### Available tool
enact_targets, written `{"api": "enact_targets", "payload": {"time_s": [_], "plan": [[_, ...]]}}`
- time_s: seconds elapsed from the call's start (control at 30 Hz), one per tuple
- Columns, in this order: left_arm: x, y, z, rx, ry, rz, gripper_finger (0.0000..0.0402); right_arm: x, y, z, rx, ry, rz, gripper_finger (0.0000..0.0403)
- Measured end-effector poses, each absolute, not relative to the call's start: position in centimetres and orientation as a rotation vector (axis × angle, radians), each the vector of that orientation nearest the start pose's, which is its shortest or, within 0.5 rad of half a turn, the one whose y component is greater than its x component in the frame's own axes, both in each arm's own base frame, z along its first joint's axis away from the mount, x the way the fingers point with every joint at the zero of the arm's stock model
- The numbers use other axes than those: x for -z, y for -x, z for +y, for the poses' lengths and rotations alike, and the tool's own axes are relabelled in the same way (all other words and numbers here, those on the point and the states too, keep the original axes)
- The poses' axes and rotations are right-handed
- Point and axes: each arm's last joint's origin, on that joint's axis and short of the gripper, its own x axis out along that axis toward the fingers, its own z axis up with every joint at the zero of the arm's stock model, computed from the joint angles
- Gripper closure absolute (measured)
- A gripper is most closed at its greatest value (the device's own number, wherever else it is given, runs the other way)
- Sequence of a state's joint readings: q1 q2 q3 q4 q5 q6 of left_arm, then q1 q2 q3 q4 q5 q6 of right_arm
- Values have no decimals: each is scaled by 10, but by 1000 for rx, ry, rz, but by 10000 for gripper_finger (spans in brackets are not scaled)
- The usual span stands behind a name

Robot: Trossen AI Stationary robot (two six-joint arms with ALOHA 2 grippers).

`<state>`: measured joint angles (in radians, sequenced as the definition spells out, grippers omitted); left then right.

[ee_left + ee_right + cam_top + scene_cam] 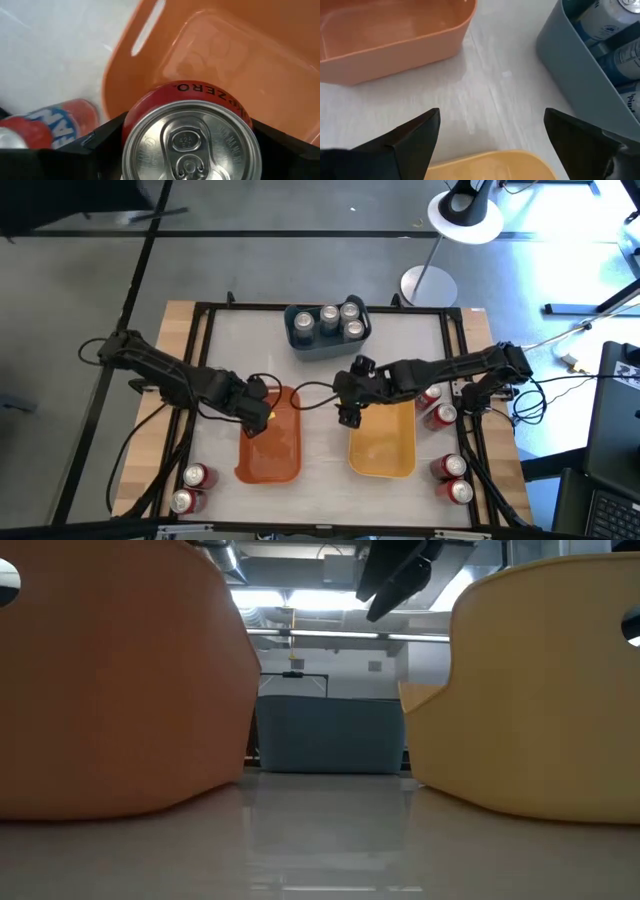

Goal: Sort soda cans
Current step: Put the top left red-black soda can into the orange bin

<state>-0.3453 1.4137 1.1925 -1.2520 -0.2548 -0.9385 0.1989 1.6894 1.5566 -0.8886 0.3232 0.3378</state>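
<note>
White table surface [325, 380] is framed by a dark rail, with grey floor and a lamp base seen beyond it in the high view. Three bins are set on it: an orange bin [272, 452] left of centre, a yellow bin [383, 448] right of centre, and a grey-blue bin [300, 338] at the far edge, in which four silver-topped cans [338, 320] are stood upright.

The left gripper [256, 416] is held over the orange bin's far left rim. A red can [192, 140] marked "ZERO" is clamped between its two dark fingers [95, 145]; one finger is pressed to each side of the can's body, and the silver top is turned toward the wrist camera. The can is held above the bin's inner wall, not resting on anything. Another red can [47, 124] is seen standing on the table just outside that bin in the left wrist view.

The right gripper [348, 408] is hung over the gap between the orange and yellow bins, near the yellow bin's far left corner. Its fingers [412, 137] are spread wide apart, and nothing is held between them.

More red cans are stood inside the rail: two at the near left [192, 488], two beside the right arm [437, 406] and two at the near right [452, 478].
</note>
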Motion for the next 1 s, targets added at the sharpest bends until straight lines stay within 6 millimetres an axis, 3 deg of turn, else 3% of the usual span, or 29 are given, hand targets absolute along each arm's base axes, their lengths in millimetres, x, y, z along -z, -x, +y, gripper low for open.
{"api": "enact_targets", "payload": {"time_s": [0.53, 1.0], "plan": [[-232, -232, -64, -569, 372, 1270, 103, -313, -349, 59, 306, -37, 915, 47], [-227, -232, -64, -542, 349, 1269, 70, -313, -349, 59, 304, -34, 913, 47]]}}
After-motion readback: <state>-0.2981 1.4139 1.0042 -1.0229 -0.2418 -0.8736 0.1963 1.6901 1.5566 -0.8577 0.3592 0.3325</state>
